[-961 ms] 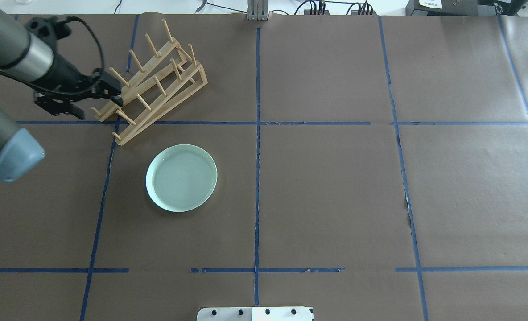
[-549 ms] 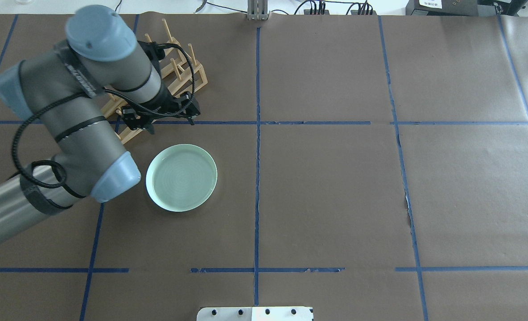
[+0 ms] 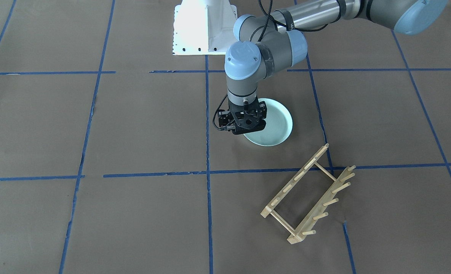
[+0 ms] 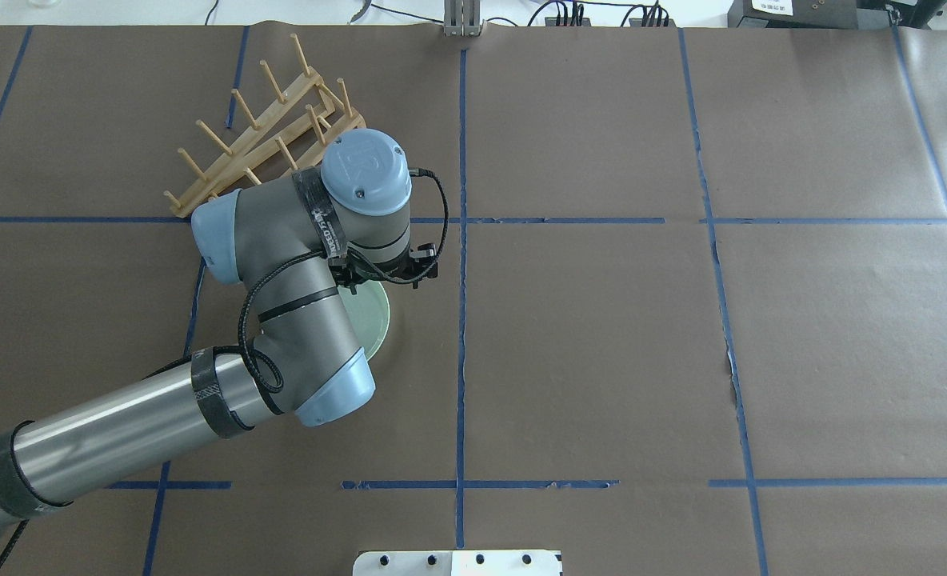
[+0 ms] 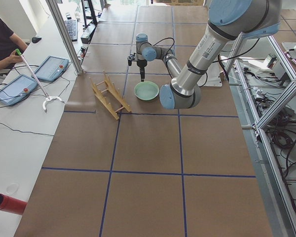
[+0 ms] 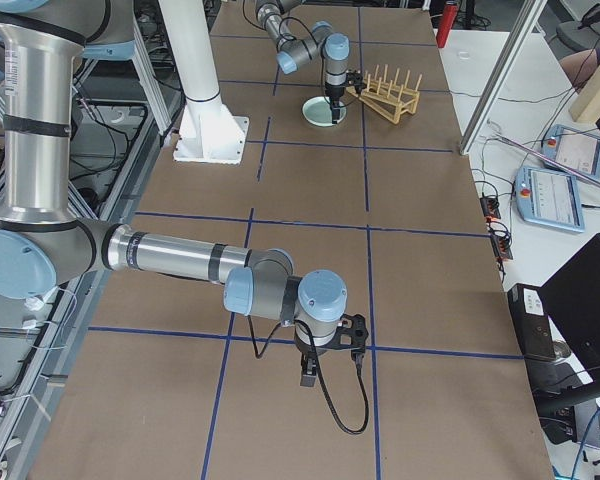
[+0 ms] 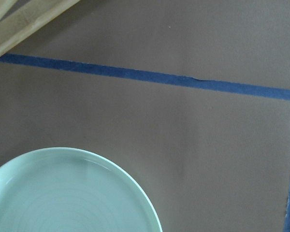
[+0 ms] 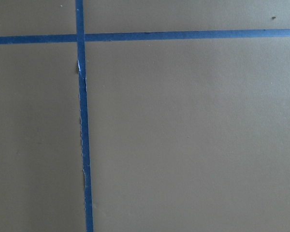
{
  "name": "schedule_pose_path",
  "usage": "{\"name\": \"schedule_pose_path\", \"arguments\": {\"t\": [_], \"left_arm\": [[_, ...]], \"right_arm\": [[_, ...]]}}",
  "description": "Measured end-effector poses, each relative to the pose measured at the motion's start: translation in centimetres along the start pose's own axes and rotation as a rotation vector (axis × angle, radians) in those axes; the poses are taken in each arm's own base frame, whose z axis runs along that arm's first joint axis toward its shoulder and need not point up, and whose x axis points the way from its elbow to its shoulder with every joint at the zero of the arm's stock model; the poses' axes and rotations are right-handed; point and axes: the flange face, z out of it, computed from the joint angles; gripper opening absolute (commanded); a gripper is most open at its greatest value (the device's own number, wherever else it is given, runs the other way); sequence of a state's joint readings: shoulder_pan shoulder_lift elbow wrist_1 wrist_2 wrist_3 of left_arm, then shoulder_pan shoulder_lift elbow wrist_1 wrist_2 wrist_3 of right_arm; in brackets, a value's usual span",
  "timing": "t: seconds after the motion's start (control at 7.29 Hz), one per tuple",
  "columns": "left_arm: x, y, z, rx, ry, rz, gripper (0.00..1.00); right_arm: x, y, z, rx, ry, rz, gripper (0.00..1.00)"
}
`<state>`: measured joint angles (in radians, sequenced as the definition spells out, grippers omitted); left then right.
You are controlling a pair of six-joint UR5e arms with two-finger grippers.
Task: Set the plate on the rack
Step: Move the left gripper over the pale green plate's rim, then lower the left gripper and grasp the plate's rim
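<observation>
Find plate (image 3: 277, 129) flat on table (image 3: 134, 133), near rack (image 3: 309, 194), not touching it. See left gripper (image 3: 242, 122) pointing down over plate's edge, above it. Cannot tell spread of its jaws. Spot right gripper (image 6: 330, 360) well apart, low over table; cannot tell its jaws either.

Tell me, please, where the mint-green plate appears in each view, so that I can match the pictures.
Exterior front-facing: plate at centre.
Overhead exterior: plate a sliver left of centre, under the left arm.
Exterior left: plate upper middle.
Exterior right: plate top centre.
Left wrist-mounted: plate bottom-left.
Right wrist-mounted: not in it.
Shared landmark: the wooden dish rack beside it, absent only from the right wrist view.
</observation>
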<state>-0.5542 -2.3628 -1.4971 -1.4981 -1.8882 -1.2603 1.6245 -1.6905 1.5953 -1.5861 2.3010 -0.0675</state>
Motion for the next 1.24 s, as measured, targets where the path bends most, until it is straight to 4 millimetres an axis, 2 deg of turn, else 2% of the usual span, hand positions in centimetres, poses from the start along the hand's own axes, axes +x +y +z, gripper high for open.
{"name": "schedule_pose_path", "arguments": {"t": [0.27,0.41,0.69,0.82,0.96,1.24], "left_arm": [[0.3,1.1,1.7,-0.016,-0.014,0.015,0.75],[0.2,1.5,2.4,-0.02,-0.016,0.019,0.69],[-0.1,1.9,3.2,-0.026,-0.02,0.022,0.34],[-0.3,1.9,3.4,-0.027,-0.021,0.022,0.09],[-0.5,2.0,3.6,-0.029,-0.023,0.022,0.0],[-0.7,2.1,3.5,-0.031,-0.019,0.021,0.0]], "right_arm": [[0.0,0.0,0.0,0.0,0.0,0.0,1.0],[0.0,0.0,0.0,0.0,0.0,0.0,1.0],[0.0,0.0,0.0,0.0,0.0,0.0,1.0],[0.0,0.0,0.0,0.0,0.0,0.0,1.0],[0.0,0.0,0.0,0.001,0.0,0.0,1.0],[0.0,0.0,0.0,0.0,0.0,0.0,1.0]]}}
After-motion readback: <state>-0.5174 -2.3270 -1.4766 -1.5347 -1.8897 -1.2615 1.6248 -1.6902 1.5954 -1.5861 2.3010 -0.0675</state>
